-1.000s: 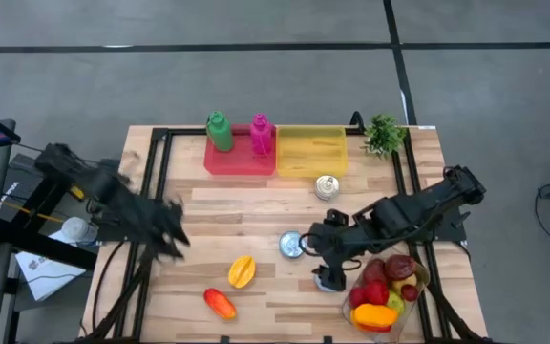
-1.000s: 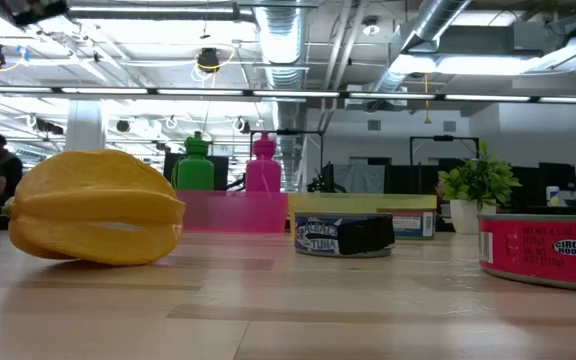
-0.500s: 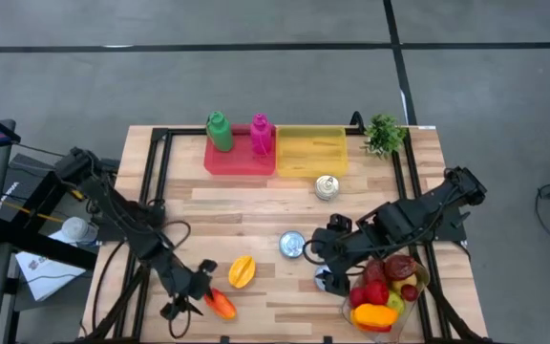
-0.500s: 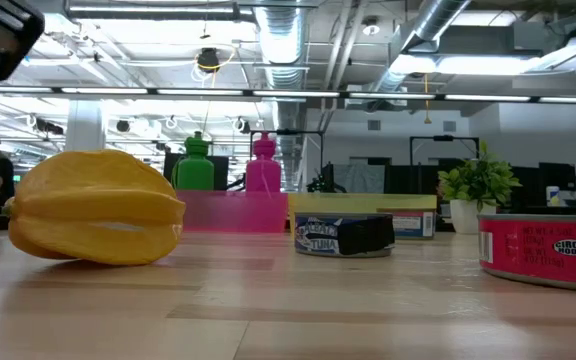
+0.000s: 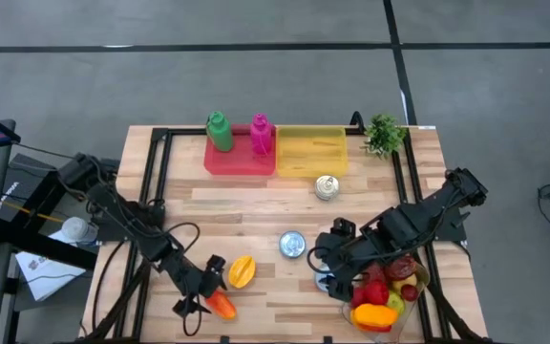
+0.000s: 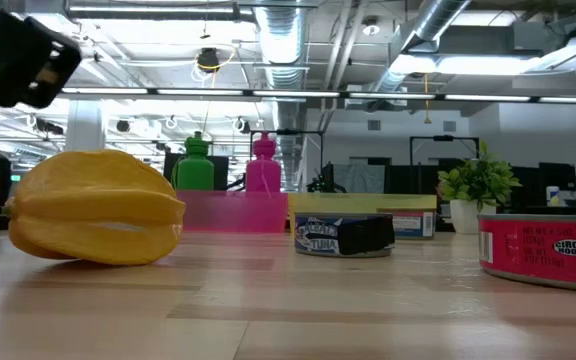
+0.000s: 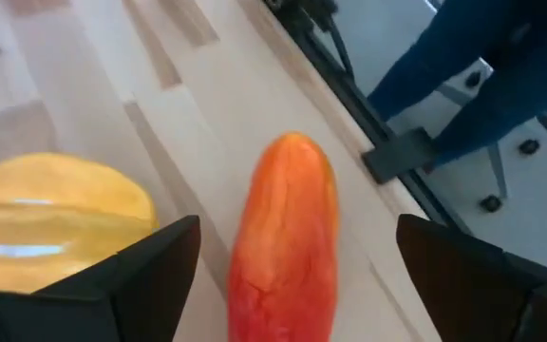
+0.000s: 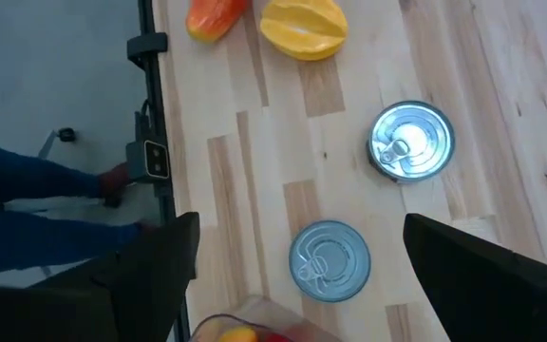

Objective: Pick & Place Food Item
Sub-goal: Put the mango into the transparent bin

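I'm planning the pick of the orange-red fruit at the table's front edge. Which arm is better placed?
The left. Its open left gripper sits right at the orange-red fruit, fingers either side. The right gripper hovers over the cans, farther away.

The red can (image 6: 548, 252) runs off the low view's edge, its label cut short. A person (image 7: 482, 85) past the table (image 7: 254, 85) shows only as blue sleeves or legs.

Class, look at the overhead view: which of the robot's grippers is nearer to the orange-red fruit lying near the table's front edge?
The left gripper: open, it sits right at the orange-red fruit, which lies between its fingers in the wrist view. The right gripper is far across the table, near the cans.
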